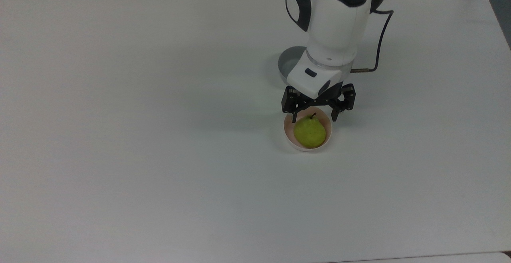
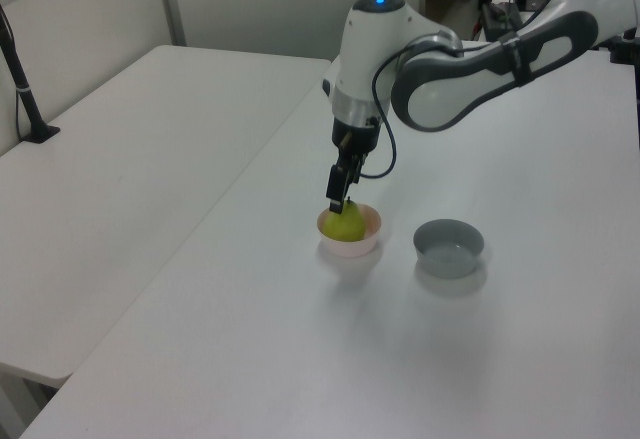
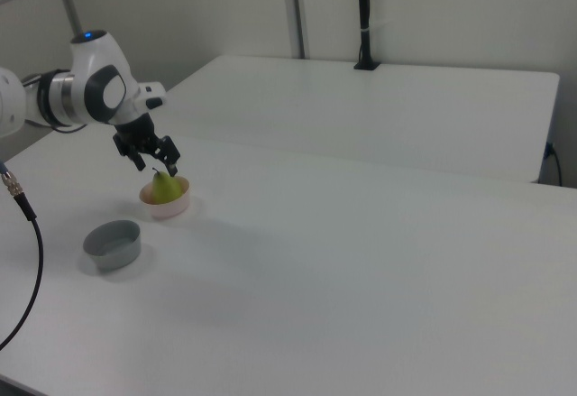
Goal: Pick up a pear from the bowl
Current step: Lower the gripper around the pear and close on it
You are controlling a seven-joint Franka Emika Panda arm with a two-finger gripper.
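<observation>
A yellow-green pear point(image 1: 309, 131) with a short dark stem lies in the pale pink bowl point(image 1: 288, 129) on the white table. The same pear point(image 2: 347, 225) and bowl point(image 2: 366, 240) sit near the middle of the left view, and pear point(image 3: 163, 188) and bowl point(image 3: 169, 207) at the right view's left. My gripper point(image 1: 313, 118) hangs open just above the pear's stem end, one black finger on each side of the bowl's far rim. It holds nothing. From the side the gripper point(image 2: 337, 204) tips are level with the pear's top, as with the gripper point(image 3: 159, 168) here.
A grey bowl point(image 1: 288, 60) stands behind the pink one, partly covered by the arm in the top view; grey bowl point(image 2: 449, 247) lies at the left view's right. A black cable point(image 1: 380, 35) trails from the wrist. A second white table point(image 2: 120, 169) adjoins.
</observation>
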